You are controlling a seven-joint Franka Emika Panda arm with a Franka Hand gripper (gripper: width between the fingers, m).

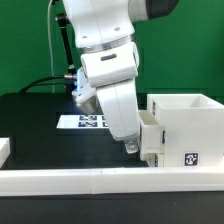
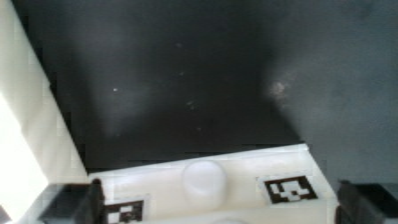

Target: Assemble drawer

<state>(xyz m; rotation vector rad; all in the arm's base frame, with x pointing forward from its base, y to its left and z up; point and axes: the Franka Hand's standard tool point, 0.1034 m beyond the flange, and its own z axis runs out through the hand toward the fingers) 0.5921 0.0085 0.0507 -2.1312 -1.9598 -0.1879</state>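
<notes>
The tall white box shell [image 1: 190, 122] of the drawer stands at the exterior view's right, with a tag on its front. A small white tray [image 1: 150, 135] sits partly inside the shell's open side. My gripper [image 1: 130, 146] is low at the tray's outer face. In the wrist view the tray's front [image 2: 205, 180] shows a rounded knob between two tags. The gripper [image 2: 221, 202] is open and straddles that front. One finger [image 2: 68, 200] is close to the tray's edge and the other [image 2: 374, 200] stands apart from it. A second tray is not clearly in view.
The long low white border wall [image 1: 90, 180] runs along the front of the black table and also shows in the wrist view [image 2: 22, 100]. The marker board [image 1: 85, 122] lies behind the arm. A white piece [image 1: 4, 148] sits at the exterior view's left edge.
</notes>
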